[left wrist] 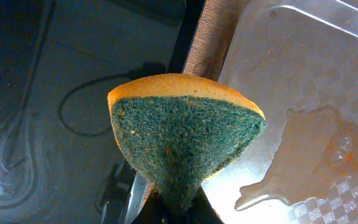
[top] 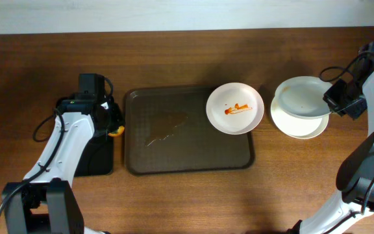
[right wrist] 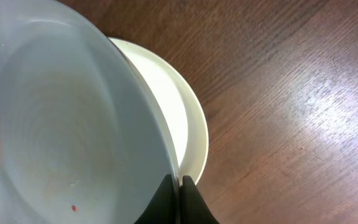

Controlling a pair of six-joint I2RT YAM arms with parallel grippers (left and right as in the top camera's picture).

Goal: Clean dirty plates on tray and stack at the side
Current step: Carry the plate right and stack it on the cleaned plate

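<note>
The dark brown tray lies mid-table with a wet smear on it. One plate with orange-red sauce streaks sits on its right corner, overhanging the rim. My right gripper is shut on the rim of a wiped plate, held tilted just above another white plate lying on the table. In the right wrist view the jaws pinch the held plate, with the lower plate behind. My left gripper is shut on a sponge, orange with a green scouring face, over the tray's left edge.
A smaller black tray lies under the left arm, left of the brown tray. Wet puddles sit on the brown tray. Bare wooden table surrounds the plates at right.
</note>
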